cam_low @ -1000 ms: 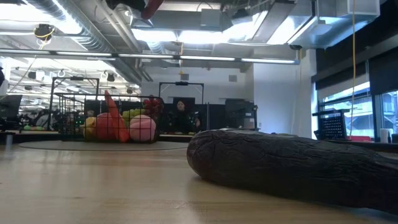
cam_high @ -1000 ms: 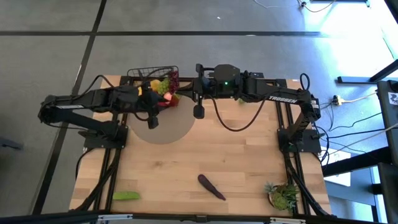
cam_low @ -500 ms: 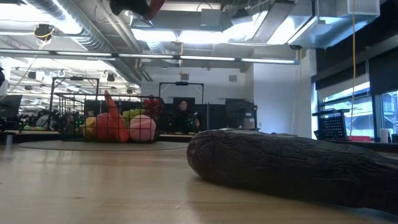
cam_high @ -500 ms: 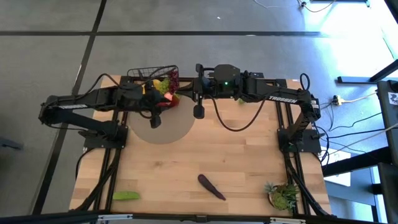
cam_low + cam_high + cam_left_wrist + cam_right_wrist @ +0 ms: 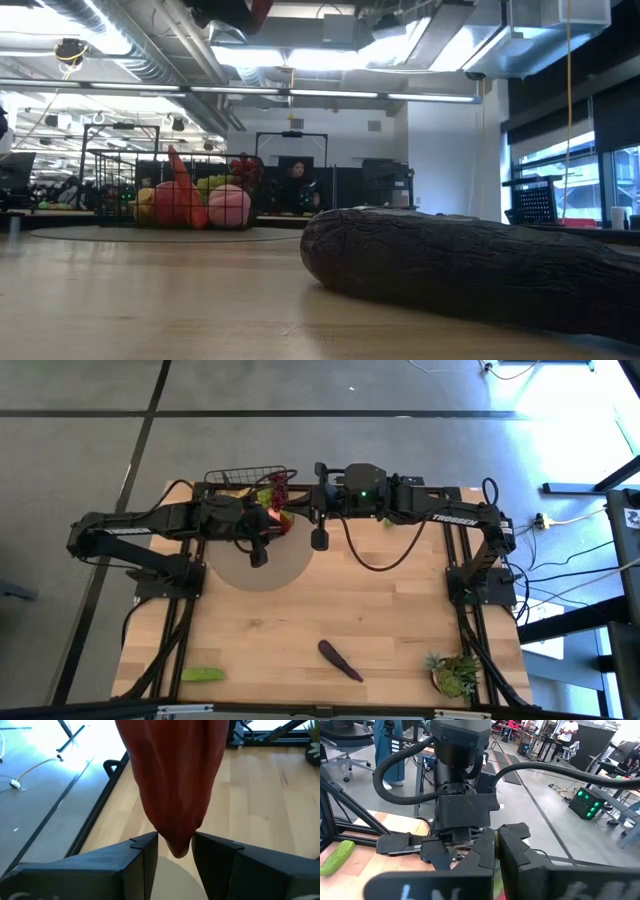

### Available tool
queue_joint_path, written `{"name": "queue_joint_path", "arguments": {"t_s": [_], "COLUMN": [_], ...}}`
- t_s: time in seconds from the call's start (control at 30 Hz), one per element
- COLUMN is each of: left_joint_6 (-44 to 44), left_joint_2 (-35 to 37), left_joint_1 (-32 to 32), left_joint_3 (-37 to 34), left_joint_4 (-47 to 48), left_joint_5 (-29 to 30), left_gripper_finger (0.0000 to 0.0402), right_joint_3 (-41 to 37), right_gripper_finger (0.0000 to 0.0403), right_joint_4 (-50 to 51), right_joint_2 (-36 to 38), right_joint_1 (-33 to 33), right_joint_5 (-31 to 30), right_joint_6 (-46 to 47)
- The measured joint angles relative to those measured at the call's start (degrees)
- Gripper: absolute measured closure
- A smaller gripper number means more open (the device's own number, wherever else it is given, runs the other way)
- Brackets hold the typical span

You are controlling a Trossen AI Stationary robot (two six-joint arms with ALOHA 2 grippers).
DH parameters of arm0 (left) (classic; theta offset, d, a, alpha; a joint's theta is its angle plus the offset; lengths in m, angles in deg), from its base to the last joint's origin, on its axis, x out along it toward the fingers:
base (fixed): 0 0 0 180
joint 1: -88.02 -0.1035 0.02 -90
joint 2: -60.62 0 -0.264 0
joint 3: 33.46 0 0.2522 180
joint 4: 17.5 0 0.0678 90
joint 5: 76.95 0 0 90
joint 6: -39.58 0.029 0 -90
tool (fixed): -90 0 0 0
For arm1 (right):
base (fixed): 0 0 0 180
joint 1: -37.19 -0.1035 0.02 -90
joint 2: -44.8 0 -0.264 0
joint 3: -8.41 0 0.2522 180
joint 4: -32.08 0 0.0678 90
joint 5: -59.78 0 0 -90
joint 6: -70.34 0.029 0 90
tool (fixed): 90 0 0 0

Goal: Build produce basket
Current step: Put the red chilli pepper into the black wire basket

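The red chili (image 5: 172, 785) hangs pinched between the fingers of the right tool (image 5: 175, 852), just beside the basket (image 5: 243, 478). It looks light, smooth and tapered, so it may slip; a hold nearer its thick part seems safer. The right tool (image 5: 495, 845), fully closed on the chili, waits near the basket.

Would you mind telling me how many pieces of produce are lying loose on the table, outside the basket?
2: the dark eggplant near the table's front middle, and the green cucumber at the front left corner. Others may be hidden under the arms beside the basket.
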Motion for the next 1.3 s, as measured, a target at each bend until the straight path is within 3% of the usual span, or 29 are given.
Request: {"name": "queue_joint_path", "arguments": {"t_s": [0.9, 1.3], "left_joint_6": [0.06, -0.09], "left_joint_2": [-1.14, -2.27], "left_joint_1": [0.02, 0.02], "left_joint_3": [0.07, 0.07], "left_joint_4": [-3.82, -5.77], "left_joint_5": [0.87, -2.21], "left_gripper_finger": [0.0292, 0.0291], "right_joint_3": [0.00, 0.00], "right_gripper_finger": [0.0403, 0.0403], "right_joint_4": [0.32, 0.29], "right_joint_2": [0.00, 0.00], "right_joint_1": [0.00, -0.02], "right_joint_5": [0.00, 0.02], "right_joint_6": [0.33, 0.35]}}
